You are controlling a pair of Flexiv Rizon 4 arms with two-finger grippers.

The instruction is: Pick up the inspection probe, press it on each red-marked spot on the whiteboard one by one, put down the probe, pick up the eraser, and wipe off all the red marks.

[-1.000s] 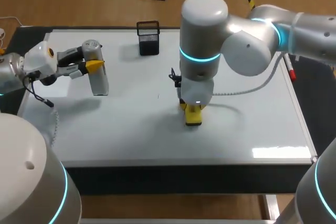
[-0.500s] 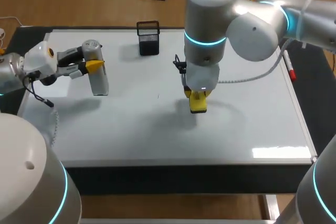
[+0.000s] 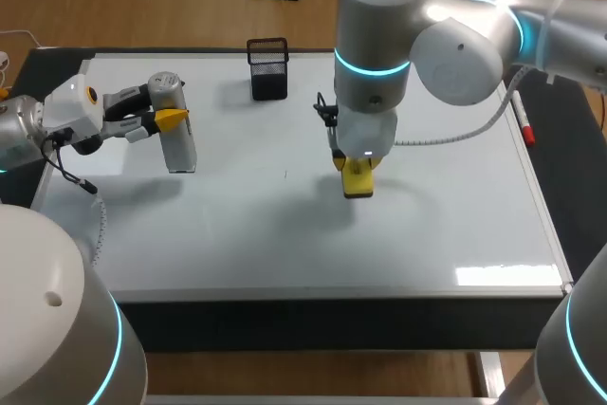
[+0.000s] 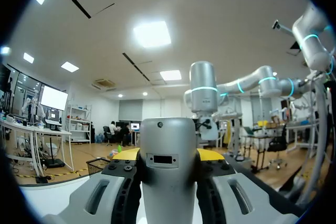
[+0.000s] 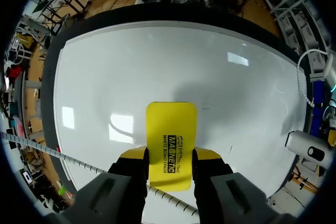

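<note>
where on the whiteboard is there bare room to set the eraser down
Bare: the near strip of the whiteboard along its front edge, and the stretch between the eraser and the red pen. Crowded: the far left, where the left gripper holds the probe, and around the black basket.

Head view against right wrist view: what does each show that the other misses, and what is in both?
Only the head view shows the black basket and the left gripper shut on the probe. Only the right wrist view shows the printed yellow face of the eraser, with the jaws of the right gripper against its two sides. Both show the whiteboard, the eraser and the probe.
</note>
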